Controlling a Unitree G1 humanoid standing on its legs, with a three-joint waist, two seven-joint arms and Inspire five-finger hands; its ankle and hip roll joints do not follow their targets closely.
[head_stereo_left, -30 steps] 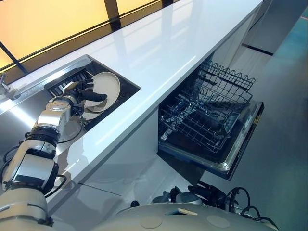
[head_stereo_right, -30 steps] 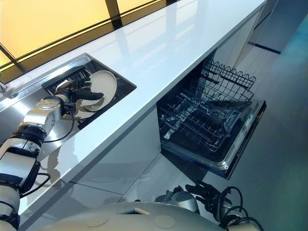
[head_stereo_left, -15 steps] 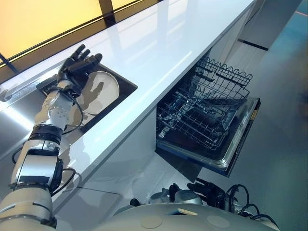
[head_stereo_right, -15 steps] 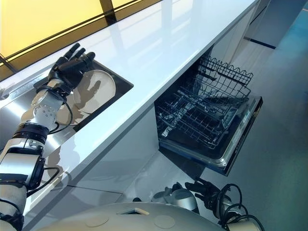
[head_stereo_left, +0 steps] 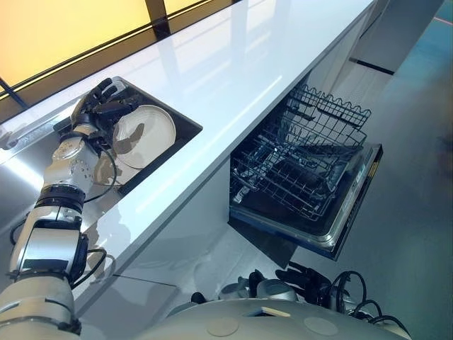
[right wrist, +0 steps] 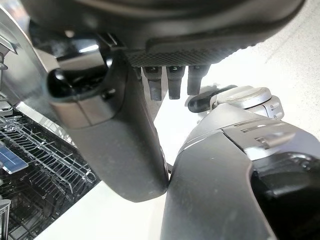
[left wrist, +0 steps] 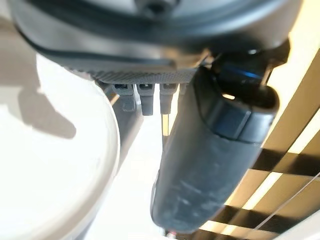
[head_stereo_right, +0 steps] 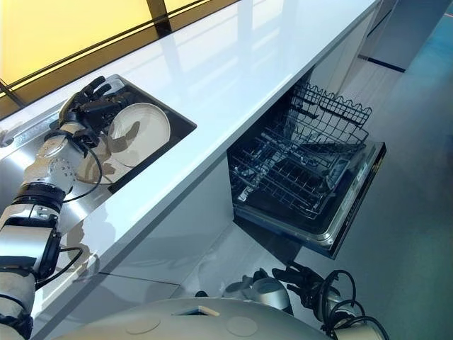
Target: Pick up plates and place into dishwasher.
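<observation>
I am hovering the open left hand (head_stereo_left: 98, 108) beside the round cream ceramic plate (head_stereo_left: 146, 127), which is likely rigid, slippery and breakable; I am targeting its rim.

Bright, warm backlight from the amber window (head_stereo_left: 64, 32) at 10 o'clock. White countertop (head_stereo_left: 233, 71) carries broad glare streaks running toward 1 o'clock. Left hand (head_stereo_left: 98, 108) throws a hard shadow onto the plate (head_stereo_left: 157, 122). Dishwasher (head_stereo_left: 311, 184) cavity at 3 o'clock sits dim. Left wrist view: plate blown out near-white.
</observation>
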